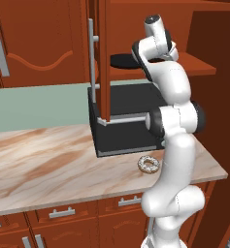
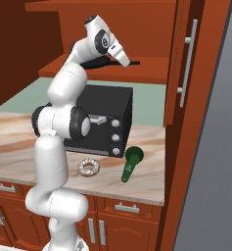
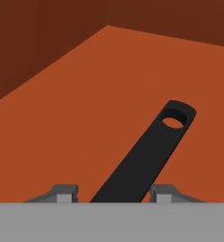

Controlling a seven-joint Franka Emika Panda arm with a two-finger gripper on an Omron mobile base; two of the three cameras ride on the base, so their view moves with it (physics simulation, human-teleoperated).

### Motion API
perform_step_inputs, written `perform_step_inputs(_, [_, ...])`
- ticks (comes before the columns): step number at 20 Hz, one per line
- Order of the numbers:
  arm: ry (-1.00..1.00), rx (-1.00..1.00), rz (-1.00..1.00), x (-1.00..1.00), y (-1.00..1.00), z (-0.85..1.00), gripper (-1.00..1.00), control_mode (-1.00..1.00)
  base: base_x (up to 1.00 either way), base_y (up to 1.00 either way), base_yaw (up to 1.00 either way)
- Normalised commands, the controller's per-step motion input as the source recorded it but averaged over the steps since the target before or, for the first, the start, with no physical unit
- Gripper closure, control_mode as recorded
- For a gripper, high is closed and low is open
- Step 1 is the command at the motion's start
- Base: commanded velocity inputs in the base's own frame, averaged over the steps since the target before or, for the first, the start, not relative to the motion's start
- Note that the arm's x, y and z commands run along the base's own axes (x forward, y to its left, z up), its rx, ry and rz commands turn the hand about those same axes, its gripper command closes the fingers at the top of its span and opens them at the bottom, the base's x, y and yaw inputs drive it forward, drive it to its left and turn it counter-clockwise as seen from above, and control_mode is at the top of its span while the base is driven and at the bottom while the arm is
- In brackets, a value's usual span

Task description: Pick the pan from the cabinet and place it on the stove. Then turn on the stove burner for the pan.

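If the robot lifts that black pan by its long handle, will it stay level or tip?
It will probably tip: the pan is a round body to one side of where the gripper straddles the handle. The handle looks stiff and flat, so it likely won't bend, but may pivot between the narrow fingertips.

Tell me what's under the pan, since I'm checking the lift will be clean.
The pan lies on the cabinet's bare shelf; its handle passes between the end effector fingers. The arm covers part of the pan.
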Motion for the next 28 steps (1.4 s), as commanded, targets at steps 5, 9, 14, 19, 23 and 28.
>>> perform_step_inputs(5, [-0.05,0.01,0.00,-0.02,0.00,-0.06,1.00,-1.00,0.00,0.00,0.00])
perform_step_inputs(9, [-0.17,0.06,0.00,-0.20,0.00,-0.03,1.00,-1.00,0.00,0.00,0.00])
perform_step_inputs(14, [-0.22,0.04,0.00,-0.26,0.00,-0.11,1.00,-1.00,0.00,0.00,0.00])
perform_step_inputs(19, [-0.32,0.01,0.00,-0.26,0.00,-0.20,1.00,-1.00,0.00,0.00,0.00])
perform_step_inputs(23, [-0.36,0.00,0.00,-0.35,0.00,-0.16,1.00,-1.00,0.00,0.00,0.00])
perform_step_inputs(28, [-0.29,0.00,0.00,-0.54,-0.01,0.02,1.00,-1.00,0.00,0.00,0.00])
